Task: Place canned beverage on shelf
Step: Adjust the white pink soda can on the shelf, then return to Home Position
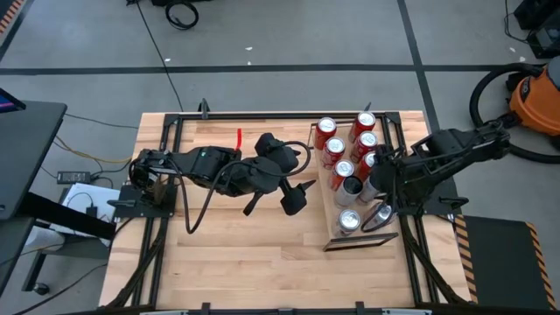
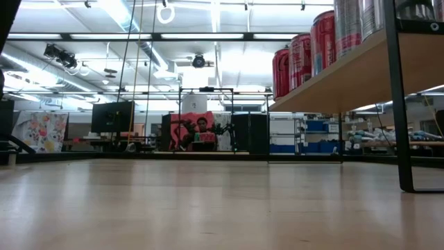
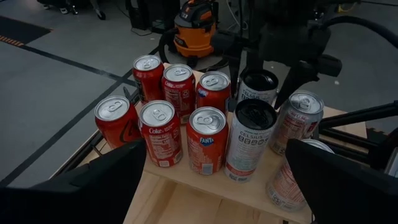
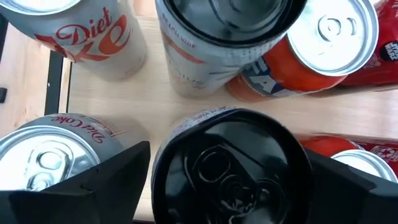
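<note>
Celsius can point(image 4: 231, 167), black-topped, white-sided, stands upright on the shelf point(image 3: 186, 180), directly beneath the right end effector point(image 4: 230, 186). That end effector's two dark fingers point(image 4: 99, 180) are spread, one on each side of the can's black lid, neither visibly pressing on it. From the left wrist view the label reads "CELSIUS" down the white side point(image 3: 247, 140), and a second black-topped Celsius can point(image 3: 258, 87) stands just in front of it.

Around it, packed close:
- Fanta can point(image 3: 206, 140), orange, silver lid, just beside the Celsius can.
- Coke can point(image 3: 160, 132), red, "Coke" legible, next along the same row.
- More red cans point(image 3: 148, 74) behind and beside these; labels only partly readable.
- Diet Coke cans point(image 4: 87, 31), silver with red script, "Diet Coke" readable on two of them in the right wrist view.

From above, the shelf point(image 1: 325, 201) sits at the right side of the table point(image 1: 245, 262), cans in two rows along it. The right arm reaches over the near end of those rows.

The left end effector point(image 1: 293, 197) hangs over the middle of the table, fingers wide apart, gripping nothing, pointed toward the shelf. In the low view the shelf board point(image 2: 347, 80) shows raised on a dark frame.

An orange shop vacuum point(image 1: 534, 92) sits on the floor beyond the table's right side.
</note>
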You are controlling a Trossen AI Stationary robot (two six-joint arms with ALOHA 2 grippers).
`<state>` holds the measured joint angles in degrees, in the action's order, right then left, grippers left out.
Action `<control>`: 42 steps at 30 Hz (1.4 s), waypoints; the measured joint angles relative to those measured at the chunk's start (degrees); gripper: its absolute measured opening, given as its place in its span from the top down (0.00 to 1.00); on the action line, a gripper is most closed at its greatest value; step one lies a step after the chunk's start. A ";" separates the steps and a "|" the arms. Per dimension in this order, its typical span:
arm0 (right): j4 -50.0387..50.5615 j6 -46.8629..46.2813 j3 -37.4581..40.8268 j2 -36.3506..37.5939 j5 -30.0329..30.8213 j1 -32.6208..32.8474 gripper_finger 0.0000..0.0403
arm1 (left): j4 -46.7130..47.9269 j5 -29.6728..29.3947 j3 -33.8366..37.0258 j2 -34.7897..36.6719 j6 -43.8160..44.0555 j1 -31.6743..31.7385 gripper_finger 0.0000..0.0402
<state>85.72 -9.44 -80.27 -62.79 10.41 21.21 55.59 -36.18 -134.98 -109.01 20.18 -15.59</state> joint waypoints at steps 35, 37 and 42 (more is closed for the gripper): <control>-22.66 -10.51 0.02 13.45 10.09 -0.04 0.11 | -2.54 -0.37 -0.01 0.02 0.65 0.10 0.01; -24.62 -11.41 0.00 14.57 11.46 -0.04 0.12 | -2.54 -0.51 0.00 0.02 -0.46 0.35 0.01; -28.03 -12.08 0.00 17.56 14.36 -0.04 0.14 | -2.54 -2.75 0.00 0.02 -3.44 0.31 0.01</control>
<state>57.69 -21.52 -80.27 -45.22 24.78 21.17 53.06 -38.94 -134.98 -108.99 16.75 -15.28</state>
